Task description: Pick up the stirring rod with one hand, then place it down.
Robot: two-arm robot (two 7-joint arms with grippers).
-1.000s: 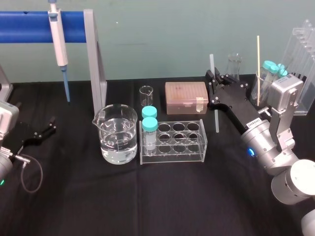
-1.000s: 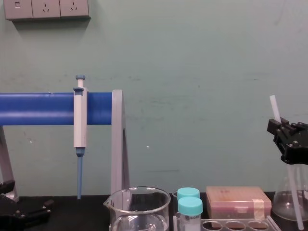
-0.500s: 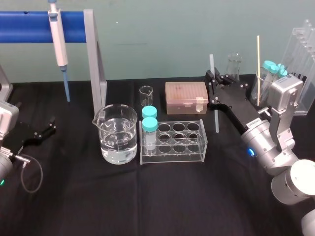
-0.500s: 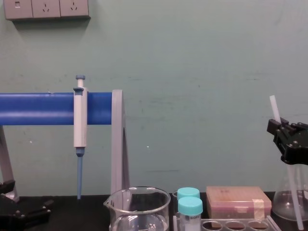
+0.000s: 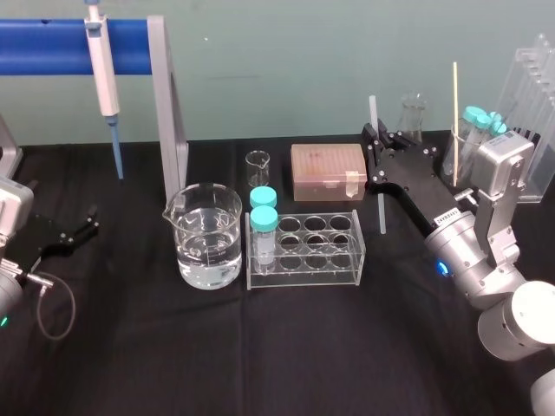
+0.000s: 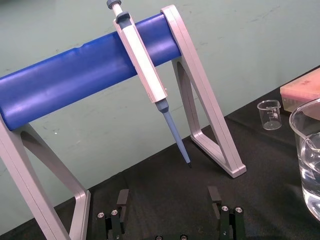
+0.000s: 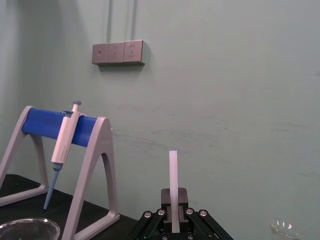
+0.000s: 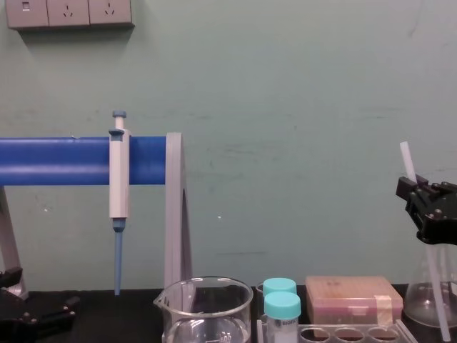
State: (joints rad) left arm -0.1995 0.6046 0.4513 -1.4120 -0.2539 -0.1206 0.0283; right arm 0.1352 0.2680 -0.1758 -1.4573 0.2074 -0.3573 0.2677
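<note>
Black left pincer [image 5: 87, 222] at far left of head view, low over the tabletop [image 5: 260, 347], fingers spread apart, holding nothing. Upper left: white-and-blue pipette [image 5: 102, 69] hangs tip-down on blue-bar stand [image 5: 52, 45]. Centre: big glass beaker [image 5: 206, 238] part-filled with clear liquid, small empty beaker [image 5: 257, 167] behind it. Clear tube rack [image 5: 305, 251] just beside big beaker, two teal-capped tubes [image 5: 263, 227] in its left-end holes. Pink tip box [image 5: 328, 172] behind rack. Centre right: right pincer [image 5: 376, 160] clamped on stirring rod [image 5: 372, 111]. Rod near upright, slightly tilted, top end poking above the fingers, lower end hanging just right of the rack. Cannot tell if lower tip touches tabletop. Chest view: rod at right edge, crossing in front of glass flask [image 8: 428, 296]. Far right of head view: thin wooden stick [image 5: 453, 113] standing upright, behind the right arm.
</note>
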